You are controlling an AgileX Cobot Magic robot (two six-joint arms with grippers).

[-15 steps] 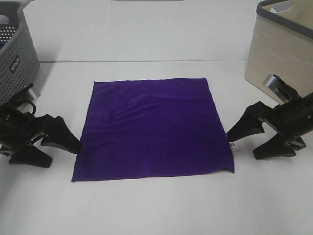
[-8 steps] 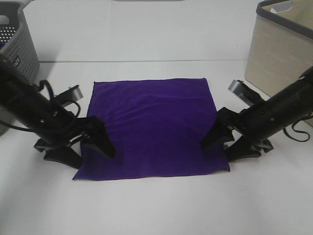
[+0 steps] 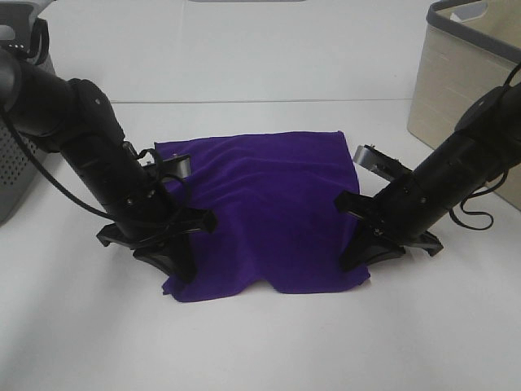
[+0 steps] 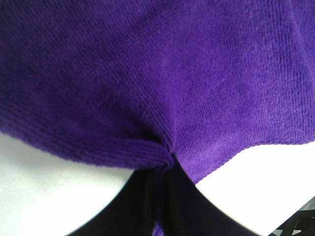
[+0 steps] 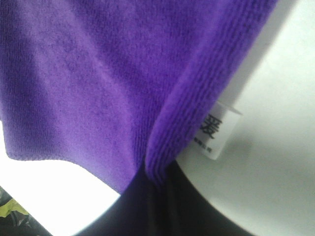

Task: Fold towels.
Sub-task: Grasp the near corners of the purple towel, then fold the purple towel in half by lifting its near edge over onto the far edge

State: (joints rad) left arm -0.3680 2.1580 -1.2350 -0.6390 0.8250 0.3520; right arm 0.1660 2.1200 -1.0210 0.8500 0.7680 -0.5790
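On a plain white tabletop [image 3: 260, 350] flanked by a grey perforated basket [image 3: 10, 175] and a beige bin [image 3: 464, 90], the black left gripper [image 3: 182, 267] and right gripper [image 3: 352, 261] each clamp an edge of the deep purple plush towel [image 3: 260, 204].

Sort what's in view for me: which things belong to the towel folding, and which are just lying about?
Part of the job:
- purple towel, with its white tag
- left gripper and right gripper, each shut on a side edge of the towel

Just lying about:
- grey perforated basket, far left
- beige bin, far right
Neither arm touches these.
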